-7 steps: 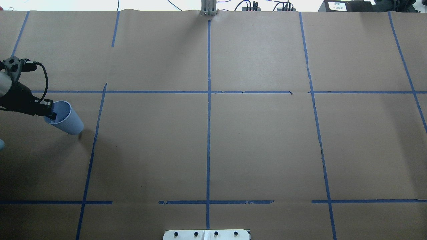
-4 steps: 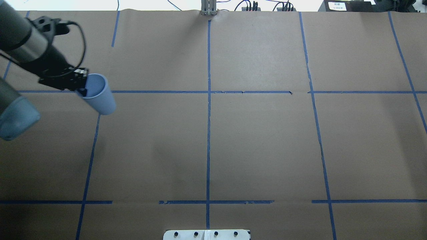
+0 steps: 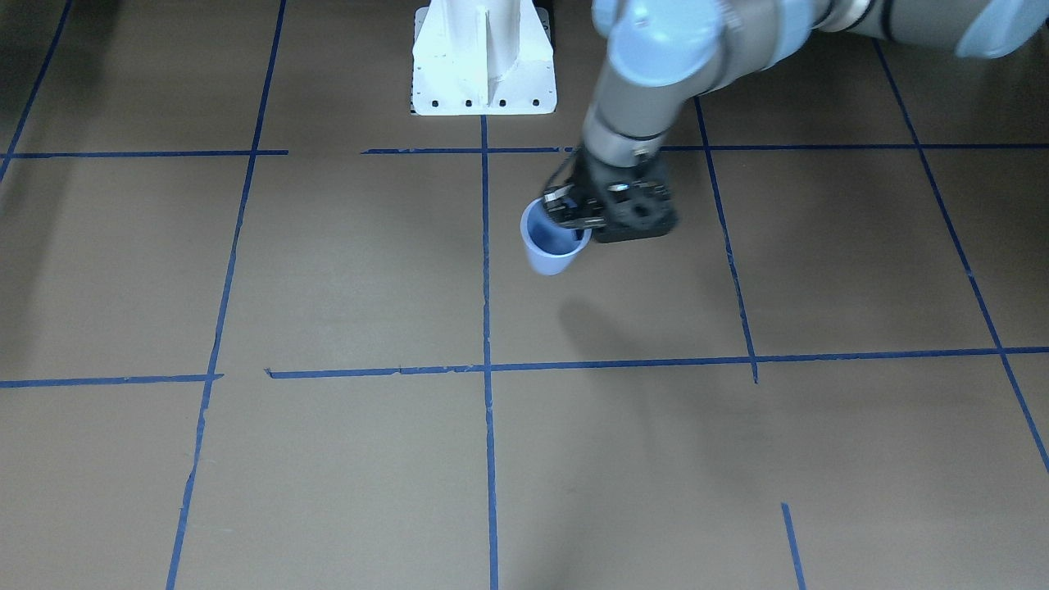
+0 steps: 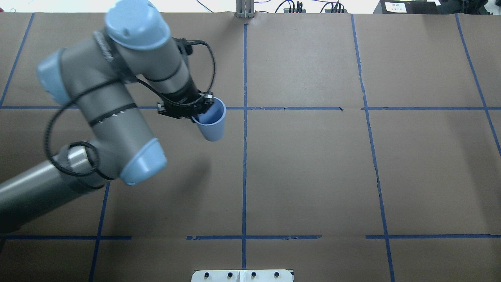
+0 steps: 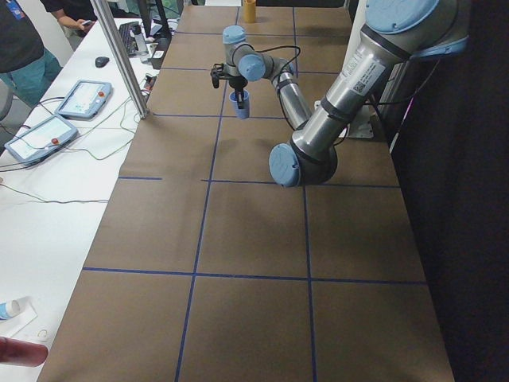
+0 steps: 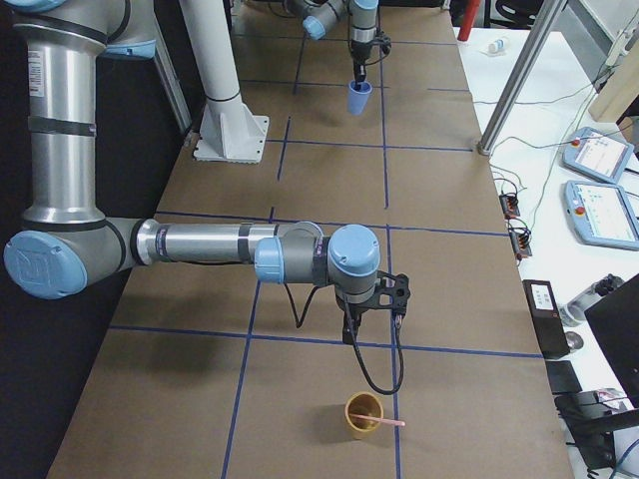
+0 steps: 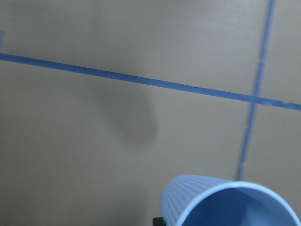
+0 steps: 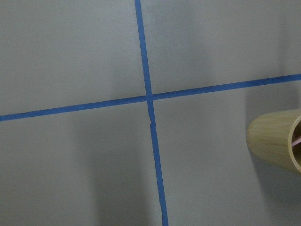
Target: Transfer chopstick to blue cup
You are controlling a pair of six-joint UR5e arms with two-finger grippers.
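We judge the task to be at an early stage: the chopstick (image 6: pixel 387 423) is not yet in the blue cup (image 4: pixel 211 123). The left hand (image 4: pixel 199 113) is clenched on the cup's rim, one finger inside and one outside. The cup hangs upright above the paper-covered worktop (image 4: pixel 313 176), just left of the centre tape line in the overhead view. Its shadow falls apart from it, so we take it to be lifted clear. Its inside shows empty in the front-facing view.

The chopstick leans in a tan cup (image 6: pixel 364 414) at the worktop's far right end, well apart from the blue cup, its tip sticking out over the rim. The right hand (image 6: pixel 348 334) hangs above and just beside that cup. We cannot tell whether it is released or clenched, since only the side view shows it.

What is left, as we see it, is setting down or presenting the blue cup, taking the chopstick out, and carrying it across.

As for writing, a white label (image 4: pixel 395 6) sits on a black box beyond the worktop's far edge, and a sticker (image 5: pixel 359 74) on the near arm. Both are too small for us to read.
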